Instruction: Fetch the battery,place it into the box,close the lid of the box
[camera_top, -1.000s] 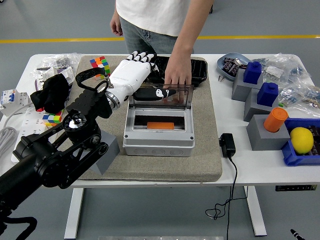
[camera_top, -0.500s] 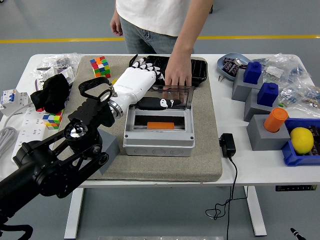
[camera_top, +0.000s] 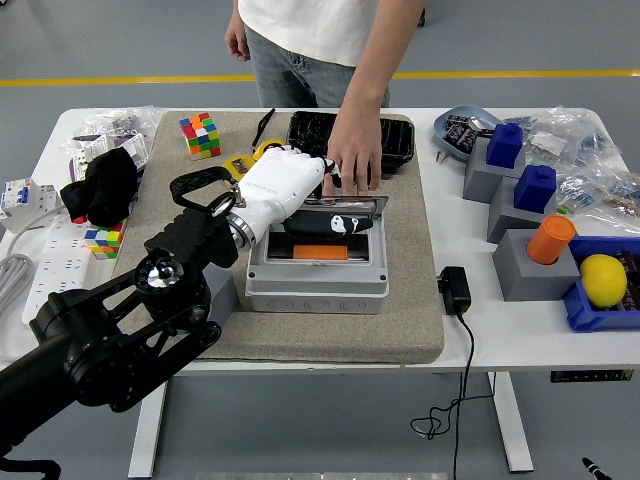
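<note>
A grey box (camera_top: 316, 285) stands on the tan mat (camera_top: 410, 300), with an orange battery (camera_top: 321, 251) lying inside it. Its clear lid (camera_top: 352, 206) is still raised, leaning part-way forward. My left hand (camera_top: 335, 205), white with black fingers, lies on the lid from the left, fingers extended and holding nothing; its black thumb (camera_top: 338, 224) rests across the lid's front. A person's hand (camera_top: 352, 164) reaches from the far side and presses on the lid's back edge, right beside my fingers.
A black tray (camera_top: 385, 138) and a Rubik's cube (camera_top: 202, 135) sit behind the box. A black cloth (camera_top: 100, 185) lies at left. A power adapter (camera_top: 455, 290) with its cable lies to the right of the mat. Grey blocks, an orange cylinder (camera_top: 551, 238) and a lemon (camera_top: 603, 280) stand at right.
My left hand has moved right and down over the box, and the lid has tilted part-way forward but is still raised. The person's hand stayed at the lid's back edge.
</note>
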